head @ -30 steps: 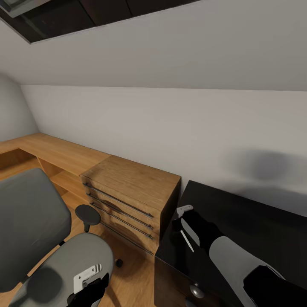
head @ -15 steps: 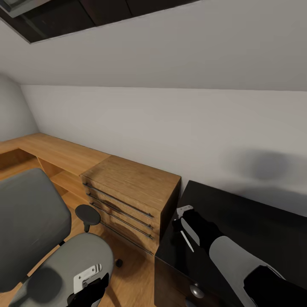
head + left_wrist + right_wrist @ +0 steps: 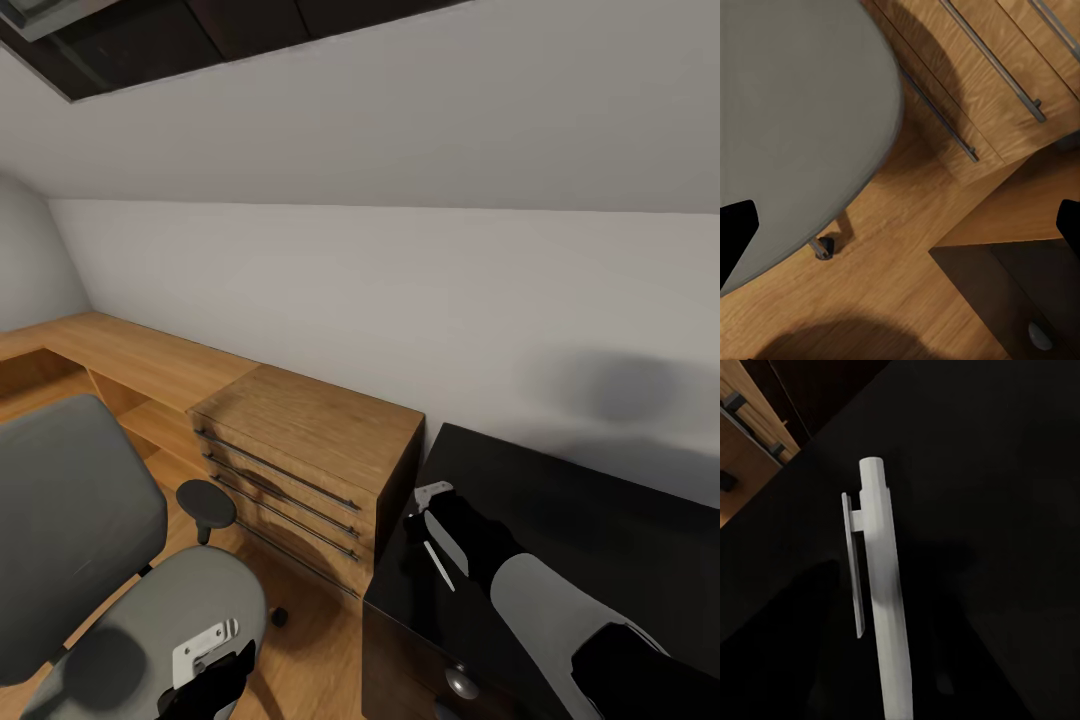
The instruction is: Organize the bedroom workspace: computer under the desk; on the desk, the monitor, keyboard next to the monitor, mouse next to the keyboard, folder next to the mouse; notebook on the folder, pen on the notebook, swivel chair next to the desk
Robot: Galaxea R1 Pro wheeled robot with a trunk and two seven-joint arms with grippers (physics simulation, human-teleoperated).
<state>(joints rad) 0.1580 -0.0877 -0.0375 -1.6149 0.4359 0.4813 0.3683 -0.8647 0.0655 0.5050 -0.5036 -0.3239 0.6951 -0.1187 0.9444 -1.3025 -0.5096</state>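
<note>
The right gripper [image 3: 432,528] hangs just above the near left corner of the black worktop [image 3: 590,500], and its fingers are parted around a white pen [image 3: 438,565]. In the right wrist view the pen [image 3: 881,585] runs lengthwise, clip to one side, over the dark worktop surface [image 3: 990,472].

The left gripper [image 3: 205,650] hovers over the grey seat of the swivel chair [image 3: 130,620]. In the left wrist view its 2 dark fingers [image 3: 735,232] sit at opposite edges of the picture, spread wide apart with nothing between them, above the seat [image 3: 795,120] and the wooden floor [image 3: 885,300].

The chair stands to the left of the worktop, its tall grey back [image 3: 60,530] at the left edge and 1 black armrest [image 3: 205,500] toward an oak drawer unit [image 3: 300,460] with long metal handles. That unit stands between chair and worktop, against the white wall [image 3: 400,290], and joins a low oak shelving run [image 3: 120,360] reaching leftward. A chair caster [image 3: 823,247] rests on the floor beside the drawers.
</note>
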